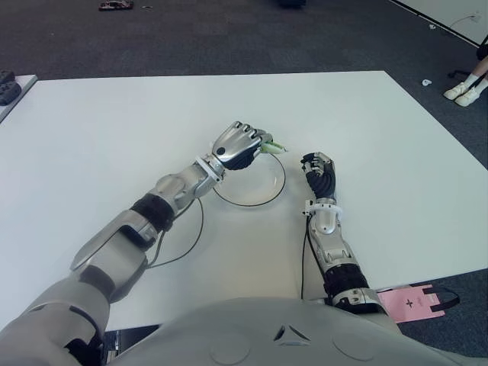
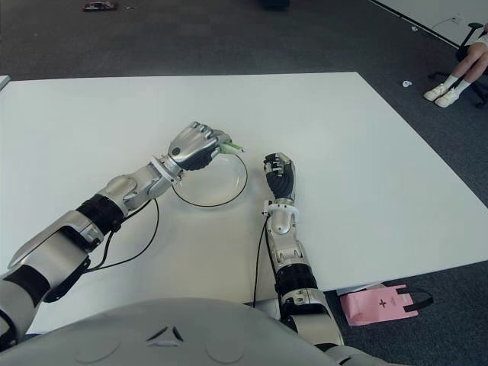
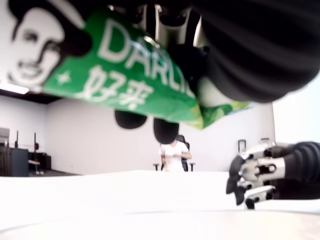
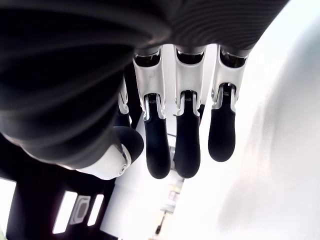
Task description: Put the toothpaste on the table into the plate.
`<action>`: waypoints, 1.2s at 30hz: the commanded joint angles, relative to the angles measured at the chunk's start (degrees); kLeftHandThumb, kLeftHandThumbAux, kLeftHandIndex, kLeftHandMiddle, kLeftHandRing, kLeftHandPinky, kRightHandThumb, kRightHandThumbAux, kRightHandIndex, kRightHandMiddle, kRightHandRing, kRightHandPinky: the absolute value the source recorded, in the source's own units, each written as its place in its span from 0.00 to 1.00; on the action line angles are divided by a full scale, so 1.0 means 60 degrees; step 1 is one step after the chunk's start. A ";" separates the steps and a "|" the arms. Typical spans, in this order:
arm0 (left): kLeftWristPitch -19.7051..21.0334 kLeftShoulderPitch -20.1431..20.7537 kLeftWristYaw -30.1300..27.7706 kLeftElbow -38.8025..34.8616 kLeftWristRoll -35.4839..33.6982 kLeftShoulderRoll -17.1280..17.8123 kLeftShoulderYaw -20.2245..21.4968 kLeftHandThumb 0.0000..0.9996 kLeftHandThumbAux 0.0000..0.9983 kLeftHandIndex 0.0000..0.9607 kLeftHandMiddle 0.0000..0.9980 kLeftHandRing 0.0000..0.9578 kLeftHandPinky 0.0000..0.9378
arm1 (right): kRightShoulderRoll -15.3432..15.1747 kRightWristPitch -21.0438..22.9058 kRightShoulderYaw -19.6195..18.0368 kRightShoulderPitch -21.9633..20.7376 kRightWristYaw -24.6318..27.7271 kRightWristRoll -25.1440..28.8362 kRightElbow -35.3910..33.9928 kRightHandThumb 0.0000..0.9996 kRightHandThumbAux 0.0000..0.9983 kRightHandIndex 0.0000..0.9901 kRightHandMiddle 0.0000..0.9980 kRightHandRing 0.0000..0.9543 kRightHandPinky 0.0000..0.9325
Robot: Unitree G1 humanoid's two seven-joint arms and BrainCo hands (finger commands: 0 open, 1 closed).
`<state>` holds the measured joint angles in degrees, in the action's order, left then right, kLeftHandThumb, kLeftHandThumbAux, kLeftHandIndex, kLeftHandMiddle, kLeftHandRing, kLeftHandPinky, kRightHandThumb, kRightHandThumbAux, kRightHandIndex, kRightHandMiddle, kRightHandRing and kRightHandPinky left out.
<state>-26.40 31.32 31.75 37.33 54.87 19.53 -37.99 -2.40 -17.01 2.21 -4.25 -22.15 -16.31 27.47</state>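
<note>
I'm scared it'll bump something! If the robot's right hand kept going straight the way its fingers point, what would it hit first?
Probably nothing. The right hand points away from the robot over bare table; the plate sits off to its left, out of that line.

Left arm reaches forward and right, left hand curled tight in a grasp; right forearm points ahead. Right hand shows relaxed, empty fingers.

Plate left of right robot hand

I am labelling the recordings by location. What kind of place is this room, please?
Probably an office or lab: a white table on dark grey carpet, and a seated person's feet beside it. The left hand holds the toothpaste above the plate.
</note>
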 commanded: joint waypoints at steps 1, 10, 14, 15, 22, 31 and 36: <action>-0.0117 0.0124 -0.0724 0.0206 -0.0040 0.0067 -0.0118 0.85 0.67 0.42 0.56 0.92 0.96 | 0.0172 0.0447 0.0008 0.0821 0.0102 0.0166 0.0904 0.70 0.73 0.43 0.49 0.52 0.56; -0.0305 0.0285 -0.1456 0.0540 0.0055 0.0106 -0.0275 0.85 0.67 0.42 0.56 0.92 0.95 | 0.0140 0.0280 0.0054 0.0842 0.0100 0.0108 0.0917 0.70 0.73 0.42 0.49 0.52 0.57; -0.0277 0.0304 -0.1615 0.0715 0.0030 0.0078 -0.0282 0.85 0.67 0.42 0.56 0.92 0.94 | 0.0140 0.0305 0.0055 0.0841 0.0075 0.0090 0.0923 0.70 0.73 0.42 0.49 0.52 0.57; -0.0270 0.0304 -0.1657 0.0752 0.0019 0.0073 -0.0282 0.85 0.67 0.42 0.56 0.92 0.94 | 0.0140 0.0312 0.0053 0.0842 0.0077 0.0092 0.0922 0.70 0.73 0.42 0.49 0.52 0.57; -0.0125 0.0166 -0.2118 0.0782 -0.0281 0.0036 -0.0107 0.85 0.66 0.45 0.54 0.89 0.88 | 0.0138 0.0345 0.0044 0.0847 0.0118 0.0120 0.0904 0.70 0.73 0.42 0.49 0.52 0.57; -0.0028 0.0098 -0.3278 -0.0155 -0.0805 0.0381 0.0247 0.59 0.58 0.49 0.75 0.78 0.80 | 0.0160 0.0355 -0.0013 0.0856 0.0259 0.0267 0.0903 0.71 0.73 0.42 0.48 0.52 0.57; -0.0002 0.0072 -0.3499 -0.0420 -0.0649 0.0507 0.0240 0.37 0.40 0.42 0.46 0.57 0.79 | 0.0156 0.0360 -0.0005 0.0847 0.0253 0.0264 0.0899 0.71 0.73 0.42 0.48 0.52 0.57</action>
<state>-26.87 31.96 12.16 35.57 50.82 21.68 -36.82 -2.33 -17.42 1.97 -4.26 -21.37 -15.51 27.58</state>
